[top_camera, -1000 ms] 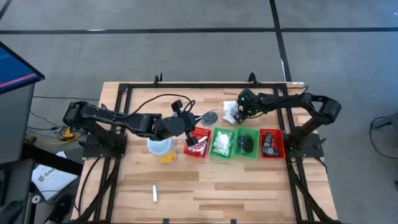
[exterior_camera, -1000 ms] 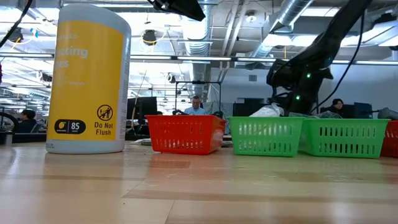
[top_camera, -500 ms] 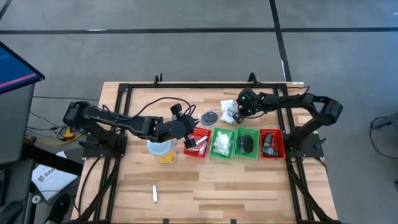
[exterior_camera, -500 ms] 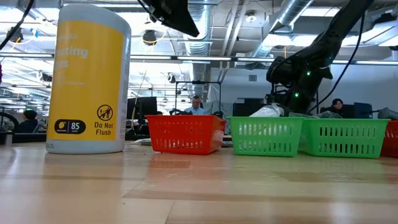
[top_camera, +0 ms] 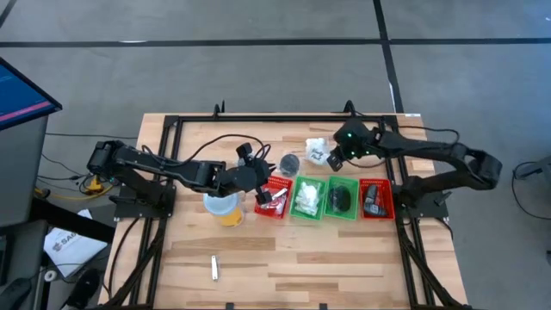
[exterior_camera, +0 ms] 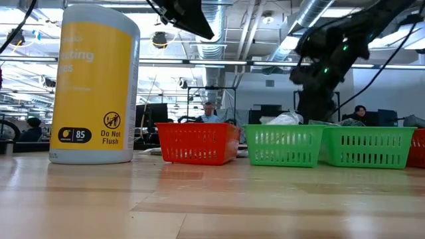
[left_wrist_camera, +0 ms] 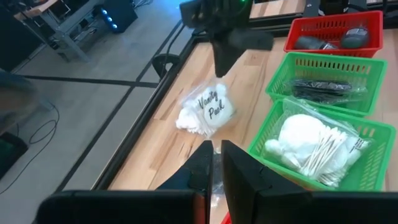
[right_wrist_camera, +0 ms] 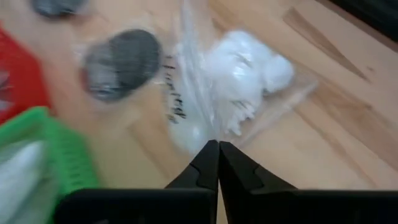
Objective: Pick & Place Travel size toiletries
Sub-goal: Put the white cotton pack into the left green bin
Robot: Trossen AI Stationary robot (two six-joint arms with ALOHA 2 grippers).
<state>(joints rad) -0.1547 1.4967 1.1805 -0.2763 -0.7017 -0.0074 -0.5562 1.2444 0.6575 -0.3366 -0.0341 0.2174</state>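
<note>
My right gripper (top_camera: 331, 158) hangs just behind the row of bins, and I place everything by the green bin (top_camera: 306, 197) that holds a white packet (left_wrist_camera: 316, 147). My right wrist view shows the fingers (right_wrist_camera: 205, 163) pressed together with no gap, pinching the clear edge of a white lumpy packet (right_wrist_camera: 239, 76). That packet (top_camera: 317, 151) sits behind the green bin on the far side of the table, and in my left wrist view it reads "Vanity Pack" (left_wrist_camera: 208, 112), with my right arm rising above it. Whether it rests on the wood or is just lifted I cannot tell. A dark grey disc (top_camera: 290, 162) lies on the table just beside the packet, behind the green bin and toward my left arm's side. On the other side of the green bin from my left arm stands a second green bin (top_camera: 342, 198) with dark items in it, and beyond that a red bin (top_camera: 375, 197) also holding dark pieces. My left gripper (top_camera: 258, 182) is beside the green bin at another red bin (top_camera: 274, 197), its fingers (left_wrist_camera: 200, 168) closed tight on nothing I can make out. The yellow canister (top_camera: 223, 207) stands past that red bin, and a short silvery tube (top_camera: 214, 268) lies well apart near the front edge of the table (top_camera: 344, 258)
</note>
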